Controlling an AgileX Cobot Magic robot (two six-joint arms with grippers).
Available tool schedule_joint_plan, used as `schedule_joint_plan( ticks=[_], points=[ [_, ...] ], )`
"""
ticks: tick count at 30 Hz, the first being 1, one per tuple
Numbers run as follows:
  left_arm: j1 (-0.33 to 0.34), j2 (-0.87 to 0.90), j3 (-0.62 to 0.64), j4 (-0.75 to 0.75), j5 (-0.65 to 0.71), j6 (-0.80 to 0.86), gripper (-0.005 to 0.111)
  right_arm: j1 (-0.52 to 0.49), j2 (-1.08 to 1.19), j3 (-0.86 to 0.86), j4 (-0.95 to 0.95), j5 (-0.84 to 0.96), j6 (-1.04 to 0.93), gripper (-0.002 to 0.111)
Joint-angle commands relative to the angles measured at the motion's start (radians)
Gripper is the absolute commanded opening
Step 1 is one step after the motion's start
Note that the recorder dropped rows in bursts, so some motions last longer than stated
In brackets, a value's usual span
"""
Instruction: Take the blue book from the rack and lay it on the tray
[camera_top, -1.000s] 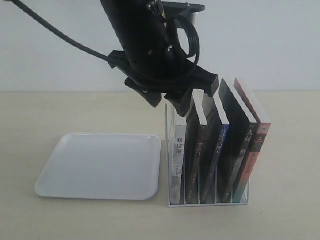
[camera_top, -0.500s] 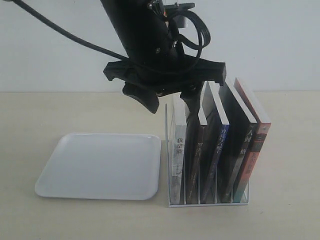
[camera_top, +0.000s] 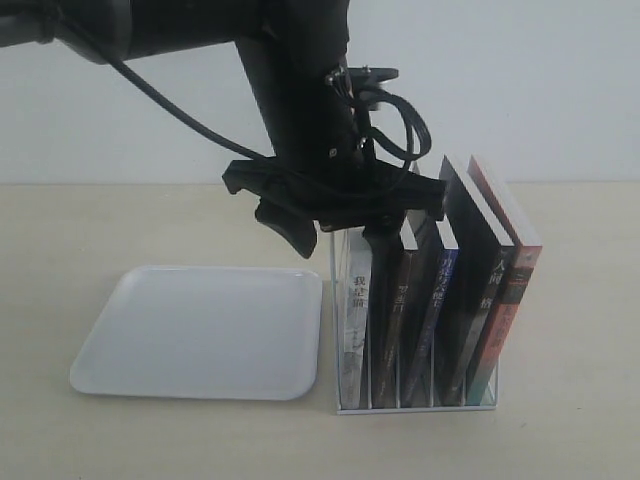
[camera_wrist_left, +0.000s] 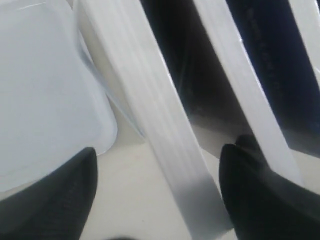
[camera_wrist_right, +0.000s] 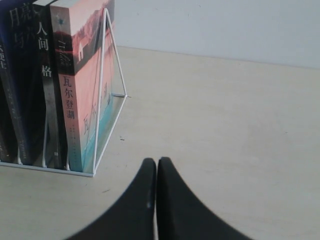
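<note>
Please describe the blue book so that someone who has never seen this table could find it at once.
Beside the white tray stands a white wire rack holding five books. The blue book is the middle one: its spine is blue with white characters, between a dark brown spine and a black one.

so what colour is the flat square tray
The flat square tray is plain white; exterior view shows it best.

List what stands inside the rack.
Five upright books fill the rack: white book, brown book, blue book, black book, red book. The left hand hides part of the left books' tops.
</note>
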Motion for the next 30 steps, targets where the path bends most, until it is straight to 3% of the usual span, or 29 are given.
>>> schedule_joint_plan(
  ticks=[1, 16, 30],
  points=[
    [-0.004, -0.003, 0.001, 0.056, -0.001, -0.037, 0.063, 0.005, -0.005, 0.0, -0.008, 0.0, -0.003, 0.0],
    [-0.002, -0.003, 0.001, 0.063, -0.001, -0.047, 0.004, 0.005, -0.005, 0.0, -0.008, 0.0, -0.003, 0.0],
    [-0.002, -0.003, -0.033, 0.036, -0.001, -0.042, 0.004, 0.005, -0.005, 0.0, -0.008, 0.0, -0.003, 0.0]
  ],
)
